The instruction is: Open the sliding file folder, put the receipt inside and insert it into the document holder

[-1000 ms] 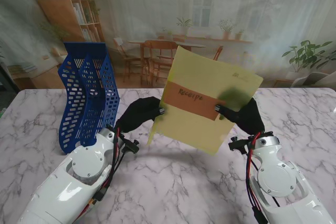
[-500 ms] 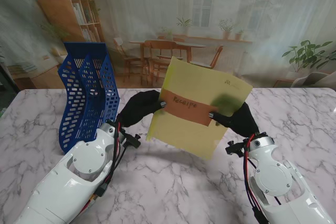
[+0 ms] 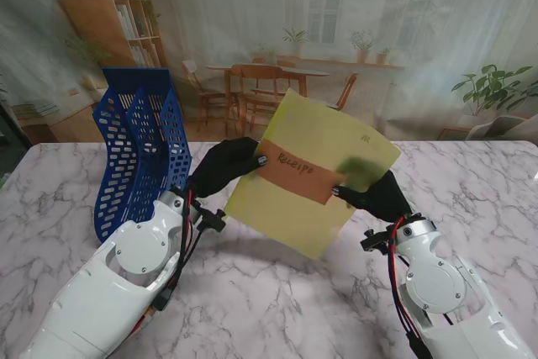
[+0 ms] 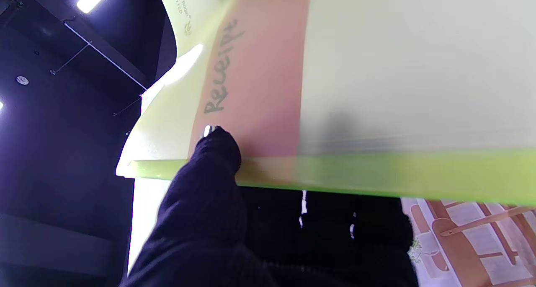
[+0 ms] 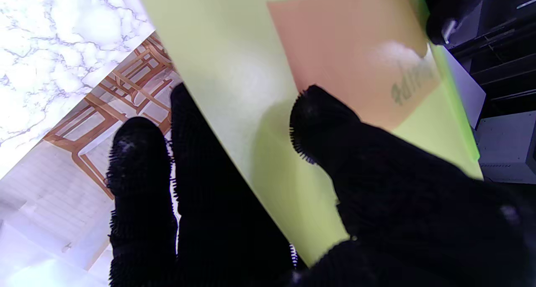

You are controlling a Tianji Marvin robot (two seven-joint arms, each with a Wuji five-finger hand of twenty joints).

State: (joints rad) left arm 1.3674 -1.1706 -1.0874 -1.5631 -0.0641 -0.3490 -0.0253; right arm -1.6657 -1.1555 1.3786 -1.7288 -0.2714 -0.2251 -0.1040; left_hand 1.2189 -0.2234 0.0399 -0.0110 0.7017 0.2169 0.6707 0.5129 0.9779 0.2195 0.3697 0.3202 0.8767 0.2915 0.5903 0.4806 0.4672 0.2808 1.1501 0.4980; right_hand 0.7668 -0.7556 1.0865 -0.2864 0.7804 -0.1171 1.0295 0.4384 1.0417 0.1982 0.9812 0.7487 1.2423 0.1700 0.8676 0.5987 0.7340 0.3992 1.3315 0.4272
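Note:
A translucent yellow file folder (image 3: pixel 294 208) hangs tilted in the air over the middle of the table, held from both sides. The orange receipt (image 3: pixel 298 171), lettered "Receipt", shows through its front sheet. My left hand (image 3: pixel 220 170) pinches the folder's left edge at the receipt (image 4: pixel 251 81), thumb on the front (image 4: pixel 213 153). My right hand (image 3: pixel 380 192) grips the right edge, thumb pressed on the folder (image 5: pixel 251 111) beside the receipt (image 5: pixel 351 56). The blue mesh document holder (image 3: pixel 139 153) stands upright at the left, just beyond the left hand.
The white marble table (image 3: pixel 277 300) runs under both arms. A printed backdrop of a room with shelves and chairs (image 3: pixel 269 31) closes the far side. The holder's open top faces up and toward me.
Both hands have tilted the folder a little further. The grip on both edges stays the same.

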